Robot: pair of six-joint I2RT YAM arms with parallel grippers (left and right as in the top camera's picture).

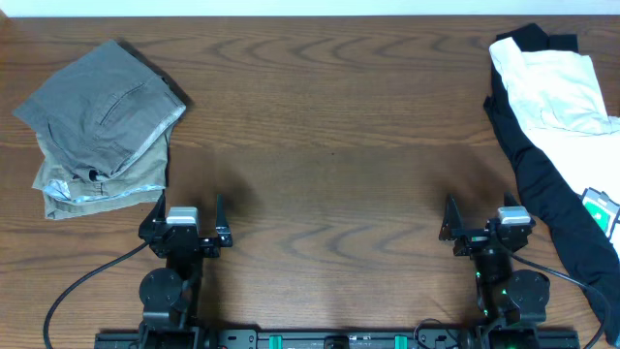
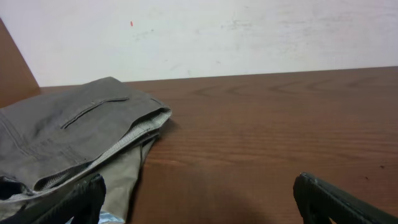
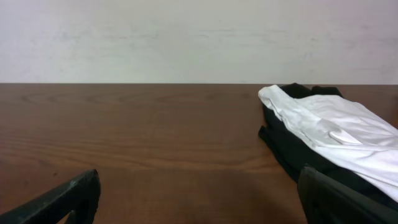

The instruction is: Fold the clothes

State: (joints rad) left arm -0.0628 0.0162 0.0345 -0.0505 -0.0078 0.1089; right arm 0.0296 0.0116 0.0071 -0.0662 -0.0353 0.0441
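Both end effectors, left (image 1: pixel 190 211) and right (image 1: pixel 480 218), hang released and empty at six o'clock. Grey trousers (image 1: pixel 102 102) lie stacked on khaki trousers (image 1: pixel 97 189) at ten o'clock, seemingly folded. The white T-shirt (image 1: pixel 552 87) lies rumpled over the black garment (image 1: pixel 547 184) at three o'clock, unfolded on the counter (image 1: pixel 329 145).

The wooden table (image 1: pixel 329 145) bears khaki trousers (image 1: pixel 107 189) left, black garment (image 1: pixel 547 194) right.

Grey trousers (image 1: pixel 102 102), khaki trousers (image 1: pixel 136 179), white T-shirt (image 1: pixel 552 87) with green print (image 1: pixel 601 208), black garment (image 1: pixel 542 184), brown wood-grained table (image 1: pixel 329 145)
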